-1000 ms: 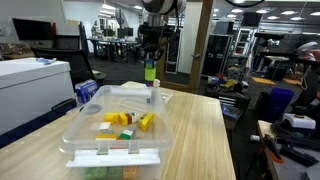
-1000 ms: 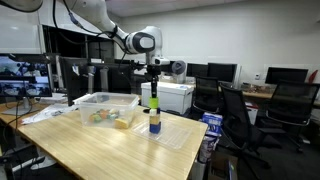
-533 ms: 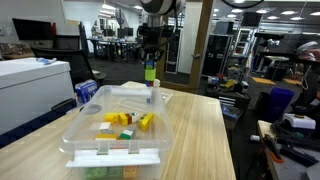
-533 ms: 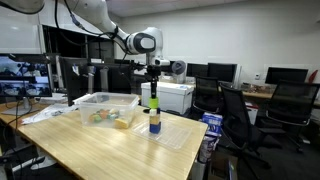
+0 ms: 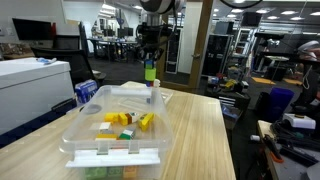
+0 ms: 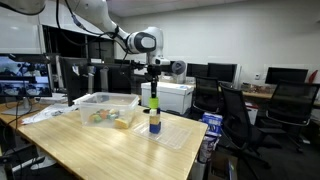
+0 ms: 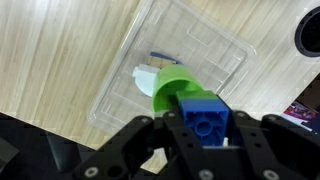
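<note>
My gripper (image 7: 203,128) is shut on a blue block (image 7: 204,122) that tops a short stack with a green piece (image 7: 175,82) and a white piece (image 7: 143,78) beneath. In both exterior views the stack (image 5: 149,70) (image 6: 153,98) stands on the clear plastic lid (image 5: 128,96) (image 6: 178,134) lying flat on the wooden table. At its bottom on the lid stands a dark blue and yellow block stack (image 6: 154,120). The small white block (image 5: 153,96) rests on the blue and yellow blocks.
A clear plastic bin (image 5: 75,132) (image 6: 82,103) with several coloured blocks (image 5: 125,121) sits on the table beside the lid. Office chairs (image 6: 237,118), desks and monitors surround the table. A white box (image 6: 177,96) stands behind it.
</note>
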You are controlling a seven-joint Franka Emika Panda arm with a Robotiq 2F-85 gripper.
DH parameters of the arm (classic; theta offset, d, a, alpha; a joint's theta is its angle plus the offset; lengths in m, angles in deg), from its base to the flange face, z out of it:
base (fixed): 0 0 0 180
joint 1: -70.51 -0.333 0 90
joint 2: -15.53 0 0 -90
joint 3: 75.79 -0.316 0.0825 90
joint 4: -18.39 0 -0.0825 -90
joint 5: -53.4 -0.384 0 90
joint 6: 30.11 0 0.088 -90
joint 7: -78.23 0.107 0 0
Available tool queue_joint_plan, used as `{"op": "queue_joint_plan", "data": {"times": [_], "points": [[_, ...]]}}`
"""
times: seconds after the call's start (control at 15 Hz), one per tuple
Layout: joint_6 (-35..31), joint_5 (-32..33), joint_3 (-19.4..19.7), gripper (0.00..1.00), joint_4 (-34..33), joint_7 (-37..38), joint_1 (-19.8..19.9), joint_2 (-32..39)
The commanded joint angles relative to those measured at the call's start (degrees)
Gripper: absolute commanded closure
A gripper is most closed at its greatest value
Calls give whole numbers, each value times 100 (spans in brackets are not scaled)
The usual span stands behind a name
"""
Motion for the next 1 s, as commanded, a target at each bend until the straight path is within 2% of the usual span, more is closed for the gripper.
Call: {"op": "queue_joint_plan", "data": {"times": [0.0,0.93], "points": [[239,-55,5,89,-150,135,13,53],[541,75,92,89,-144,383,-27,-32]]}}
